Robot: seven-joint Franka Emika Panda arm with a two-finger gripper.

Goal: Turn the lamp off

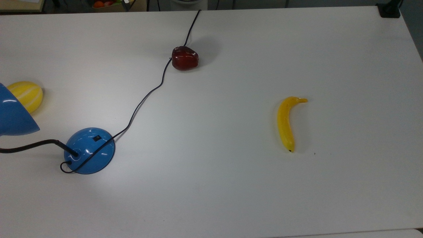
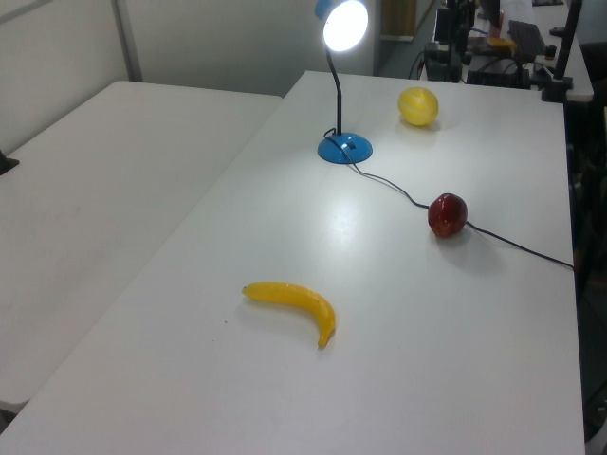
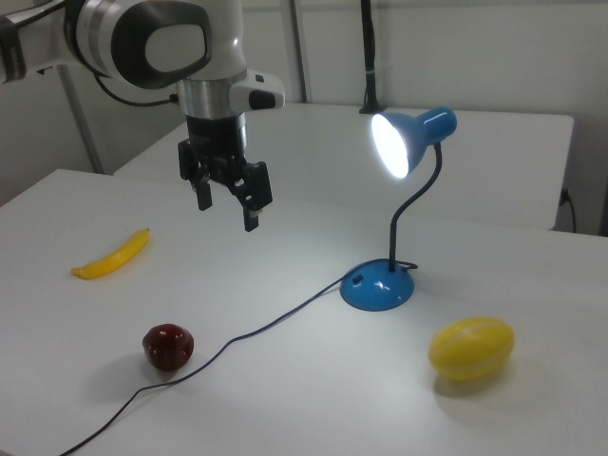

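- Blue shiny desk lamp point(image 3: 380, 285) with round dome base, thin black bendy neck and cone shade, standing on the white counter point(image 1: 231, 185), lit and glowing bright.
- Small black switch point(image 1: 96, 138) on top of the dome, on the side facing the far edge in the top view.
- Black two-finger pincer point(image 3: 228, 195) up in the air, spread wide, holding nothing, well apart from the lamp, toward the right view's left.
- Black cord point(image 1: 145, 96) running from the base across the counter, touching the dark red shiny apple point(image 1: 185, 58).
- Yellow long banana point(image 1: 287, 123) far off on the top view's right; yellow round lemon-like fruit point(image 1: 26, 95) near the shade.
- Task not yet done: lamp on, switch not pressed.
- Possible trouble: small switch, easy to miss, with a slippery round dome around it.
- Pushing too much from the side likely to slide or tip the light lamp.
- Coming in low likely to snag the cord or knock the apple.
- Bendy neck and shade close above the base, easy to bump.
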